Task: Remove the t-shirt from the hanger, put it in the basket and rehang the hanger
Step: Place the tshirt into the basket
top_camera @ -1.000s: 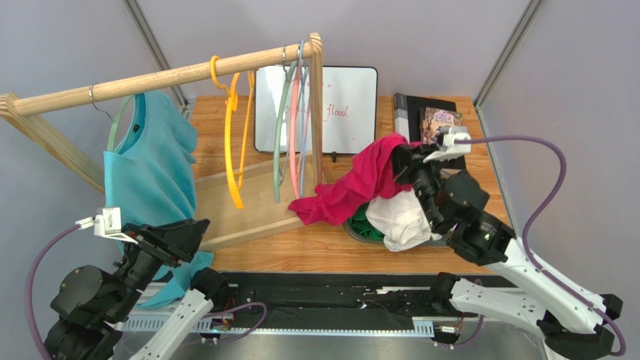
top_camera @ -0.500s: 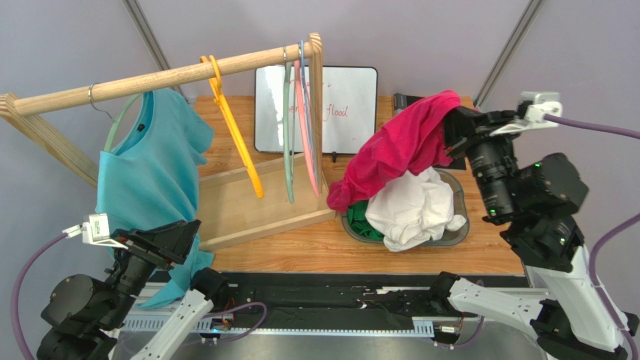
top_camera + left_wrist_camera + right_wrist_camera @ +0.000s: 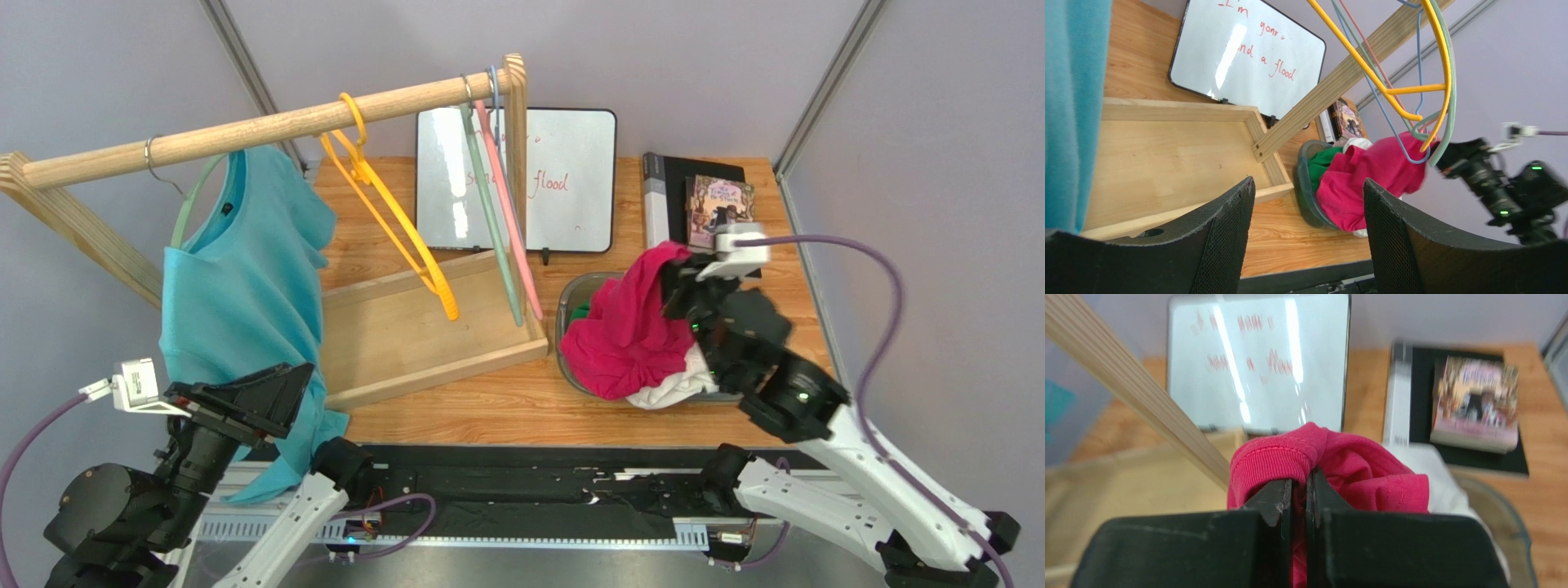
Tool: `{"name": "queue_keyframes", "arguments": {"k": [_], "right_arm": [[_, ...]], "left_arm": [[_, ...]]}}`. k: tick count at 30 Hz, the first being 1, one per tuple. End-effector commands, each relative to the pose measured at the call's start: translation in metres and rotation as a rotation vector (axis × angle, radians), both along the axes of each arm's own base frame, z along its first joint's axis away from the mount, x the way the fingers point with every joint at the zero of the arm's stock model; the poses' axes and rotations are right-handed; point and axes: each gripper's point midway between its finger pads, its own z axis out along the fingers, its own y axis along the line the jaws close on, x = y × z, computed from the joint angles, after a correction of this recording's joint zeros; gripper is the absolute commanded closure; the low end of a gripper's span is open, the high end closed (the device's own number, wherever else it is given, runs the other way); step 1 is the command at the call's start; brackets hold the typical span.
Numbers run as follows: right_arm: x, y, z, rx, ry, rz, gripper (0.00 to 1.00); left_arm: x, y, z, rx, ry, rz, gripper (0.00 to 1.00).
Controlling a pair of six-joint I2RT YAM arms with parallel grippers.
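Observation:
A red t-shirt (image 3: pixel 626 331) hangs bunched over the grey basket (image 3: pixel 568 321), off every hanger. My right gripper (image 3: pixel 672 276) is shut on a fold of the red t-shirt (image 3: pixel 1333 459), jaws (image 3: pixel 1299 478) pinched together on the cloth. A teal t-shirt (image 3: pixel 239 282) hangs on a pale green hanger (image 3: pixel 194 206) at the left end of the wooden rail (image 3: pixel 270 123). My left gripper (image 3: pixel 288 386) stands open and empty beside the teal shirt's lower part; its wrist view shows the teal t-shirt (image 3: pixel 1069 110) at the left edge, apart from the fingers (image 3: pixel 1229 233).
A bare yellow hanger (image 3: pixel 393 233) and several thin green, pink and blue hangers (image 3: pixel 503 233) swing on the rail. A white garment (image 3: pixel 669 390) and a green one lie in the basket. Behind it are a whiteboard (image 3: pixel 558 159) and a book (image 3: pixel 720 196), and to its left a wooden tray (image 3: pixel 393 331).
My right gripper swung up and right with the red t-shirt, then came down over the basket. The empty hangers swing to the right. The left arm drew back slightly.

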Motion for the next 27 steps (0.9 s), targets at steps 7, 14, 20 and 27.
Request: {"name": "queue_keyframes", "arguments": {"k": [7,14,20,27], "right_arm": [[0.010,-0.016,-0.197,0.183,0.440,-0.246,1.00],[-0.002,-0.025,-0.236,0.218,0.561,-0.296,0.93],[-0.015,-0.017,-0.194,0.152,0.548,-0.149,0.34],[-0.043,-0.004,-0.143,0.186,0.453,0.081,0.00]], "left_arm": [[0.002,0.001,0.030,0.095,-0.008,-0.002,0.30],[0.041,-0.007,0.057,0.289,0.128,0.023,0.35],[0.050,0.028,0.102,0.386,0.054,0.206,0.36],[0.050,0.057,0.113,0.449,0.057,0.351,0.35]]}}
